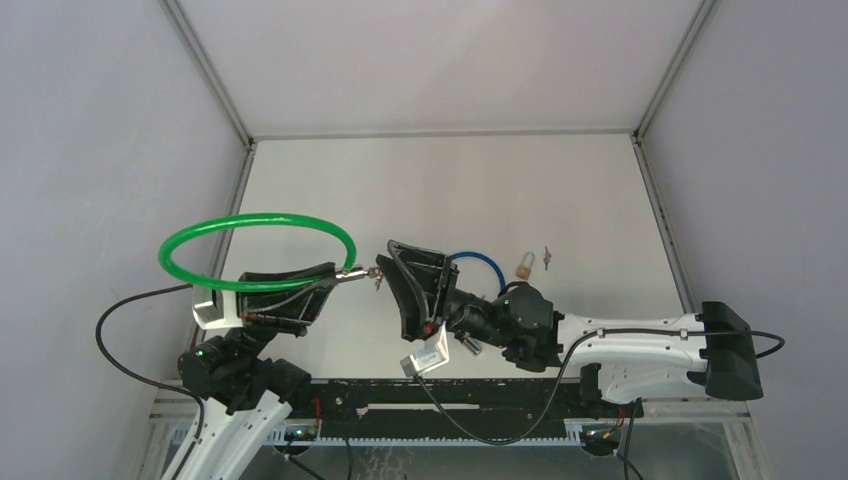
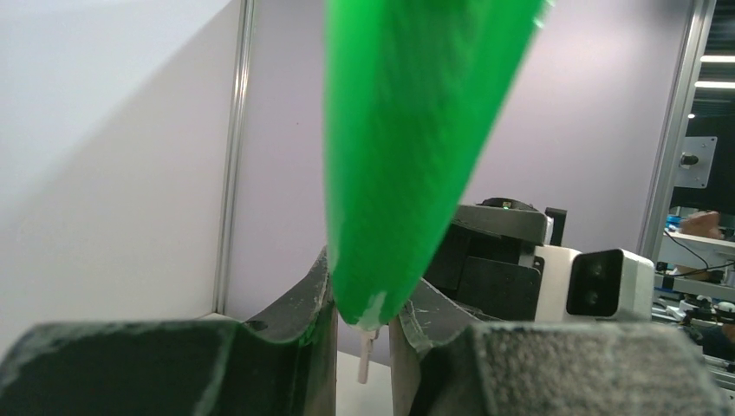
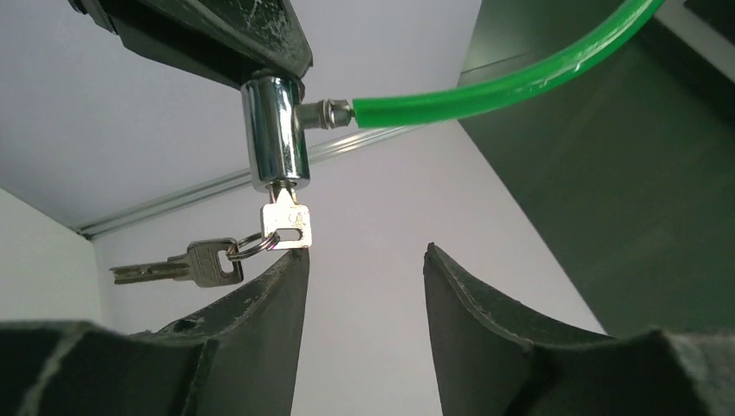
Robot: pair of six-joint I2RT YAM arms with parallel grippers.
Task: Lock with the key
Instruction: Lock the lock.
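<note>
Green cable lock (image 3: pixel 276 130) pinched in left pincer (image 1: pixel 338 271), key (image 3: pixel 286 225) beside spread right pincer (image 3: pixel 364 260).

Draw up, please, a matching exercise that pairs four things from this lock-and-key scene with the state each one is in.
Things:
1. green cable lock
2. spare key
3. right claw
4. blue cable

States:
a. lying on the table
b. open, gripping nothing
c. pinched in the left claw
d. dangling from the key ring

Pairs: 1-c, 2-d, 3-b, 4-a
</note>
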